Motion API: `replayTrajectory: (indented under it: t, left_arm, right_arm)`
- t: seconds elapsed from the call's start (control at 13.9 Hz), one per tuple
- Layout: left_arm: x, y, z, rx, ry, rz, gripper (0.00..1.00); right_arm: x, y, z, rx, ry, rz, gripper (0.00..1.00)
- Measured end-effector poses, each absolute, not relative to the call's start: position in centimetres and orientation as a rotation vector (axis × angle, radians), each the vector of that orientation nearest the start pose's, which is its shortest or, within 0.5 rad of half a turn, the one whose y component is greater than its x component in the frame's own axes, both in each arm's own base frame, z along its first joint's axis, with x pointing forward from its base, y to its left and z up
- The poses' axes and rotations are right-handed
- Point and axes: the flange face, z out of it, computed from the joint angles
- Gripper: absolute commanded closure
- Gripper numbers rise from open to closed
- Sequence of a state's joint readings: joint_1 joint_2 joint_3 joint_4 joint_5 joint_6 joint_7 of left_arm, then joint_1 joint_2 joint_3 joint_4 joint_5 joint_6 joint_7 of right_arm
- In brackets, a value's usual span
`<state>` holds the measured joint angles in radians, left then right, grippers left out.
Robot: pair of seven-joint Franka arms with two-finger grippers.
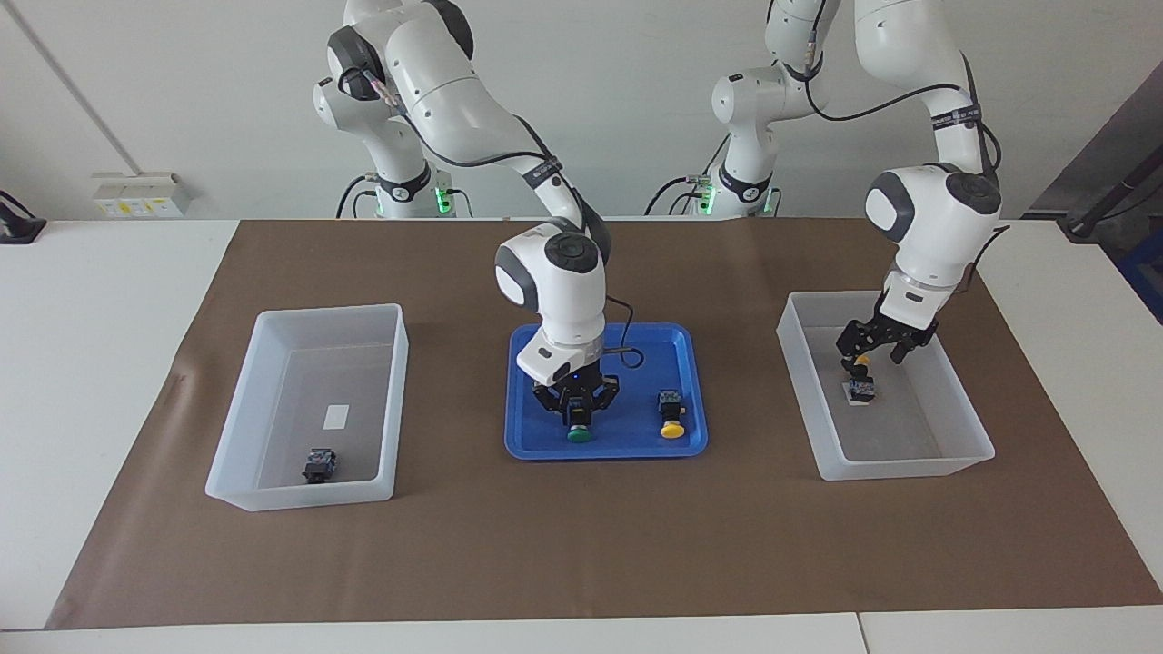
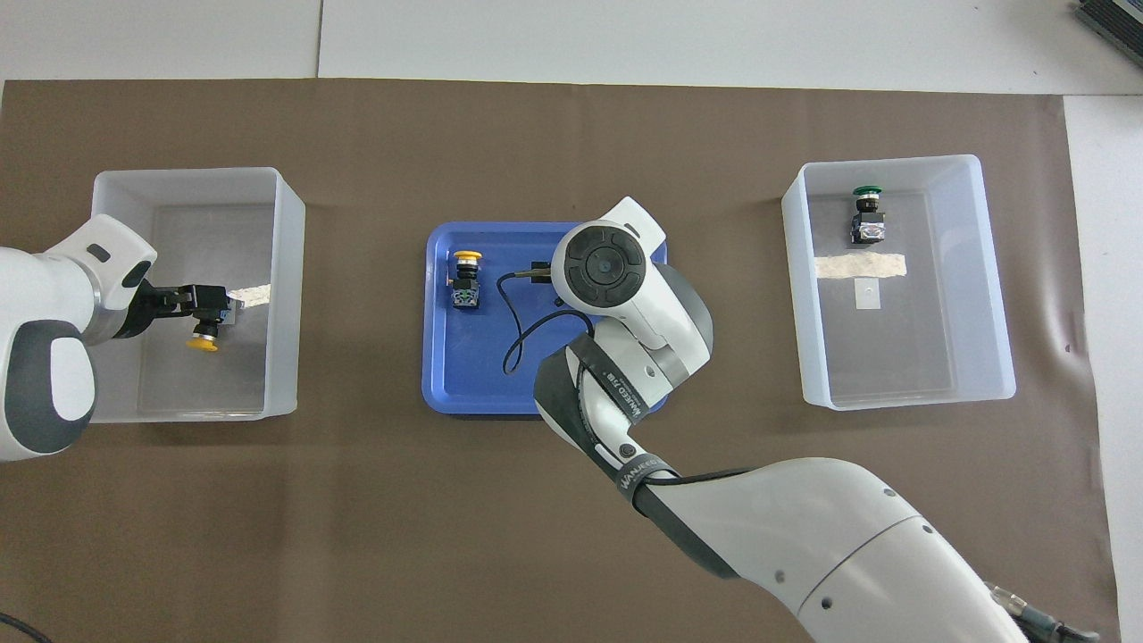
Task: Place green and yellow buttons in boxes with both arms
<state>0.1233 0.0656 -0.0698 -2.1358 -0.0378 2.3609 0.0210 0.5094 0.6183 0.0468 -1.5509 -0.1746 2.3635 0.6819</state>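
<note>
Brown paper covers the table where the right gripper (image 1: pixel 579 411), clenched on a green button (image 1: pixel 579 431) lying cap-away from the robots in the blue tray (image 1: pixel 692 400), needs to lift before the released left gripper (image 1: pixel 874 350) over its box (image 1: pixel 965 445).

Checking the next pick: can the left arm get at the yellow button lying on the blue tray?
Probably yes. The left arm has its jaws open over its box, and the yellow button lies on the blue tray toward that arm's end, clear of the right arm, jaws shut on the green button.
</note>
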Motion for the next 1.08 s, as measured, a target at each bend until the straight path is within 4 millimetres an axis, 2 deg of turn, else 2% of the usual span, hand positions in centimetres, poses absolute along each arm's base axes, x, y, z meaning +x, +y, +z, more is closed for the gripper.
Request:
replayTrajectory:
  t: [0.14,0.29,0.43,0.58,0.72,0.86,0.94,1.08]
  left_arm:
    - [57.8,2.4,44.3,-3.161,-0.067,-0.257,0.0]
    - [59.0,1.1,49.1,-3.166,-0.056,-0.279,0.0]
    - [59.6,-1.7,52.5,-3.18,-0.12,-0.294,0.0]
    - [60.2,-6.7,54.1,-3.199,-0.18,-0.31,0.0]
    - [60.3,-12.4,53.3,-3.221,-0.253,-0.313,0.0]
    - [60.7,-17.9,50.6,-3.245,-0.307,-0.328,0.0]
    - [61.0,-19.4,49.1,-3.251,-0.314,-0.324,0.0]
    - [61.8,-20.7,46.3,-3.255,-0.317,-0.312,0.0]
  right_arm:
    - [62.0,37.2,31.9,-3.087,0.049,-0.369,1.0]
    - [62.7,35.2,35.4,-3.09,0.099,-0.388,1.0]
    - [63.6,31.1,40.2,-3.1,0.19,-0.401,1.0]
    - [64.3,25.8,43.6,-3.109,0.22,-0.428,1.0]
    - [64.8,21.4,45.0,-3.134,0.226,-0.42,1.0]
    - [64.9,18.0,45.7,-3.158,0.222,-0.4,1.0]
    - [65.0,16.2,45.7,-3.169,0.215,-0.391,1.0]
    - [65.4,12.3,45.3,-3.195,0.177,-0.367,1.0]
